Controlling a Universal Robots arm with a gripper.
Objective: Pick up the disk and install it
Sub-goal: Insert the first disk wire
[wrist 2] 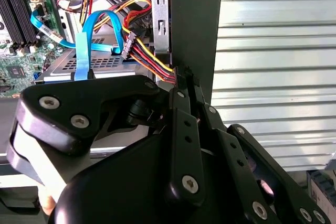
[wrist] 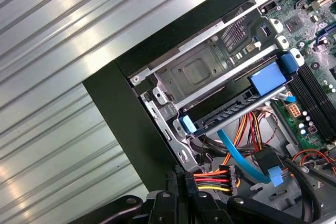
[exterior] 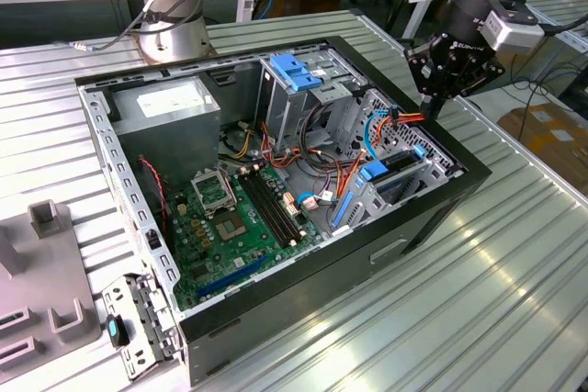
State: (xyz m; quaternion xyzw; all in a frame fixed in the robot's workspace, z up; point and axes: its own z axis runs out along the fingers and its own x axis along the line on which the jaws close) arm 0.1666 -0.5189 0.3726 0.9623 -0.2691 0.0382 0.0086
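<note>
The disk lies flat in the low bay at the corner of the open computer case nearest the exterior view's right, its blue carrier tab facing the motherboard. In the first wrist view the disk shows edge-on between two blue tabs. My gripper hangs just above that corner of the case. In both wrist views its fingers are shut on the red, yellow and orange wires of a black power connector. The connector is held above the case wall, apart from the disk. A blue data cable loops beside it.
The black case wall runs right under my gripper. A tall grey cage with a blue handle stands at the back of the case, a grey box beside it, the motherboard in front. Ribbed metal table surrounds the case.
</note>
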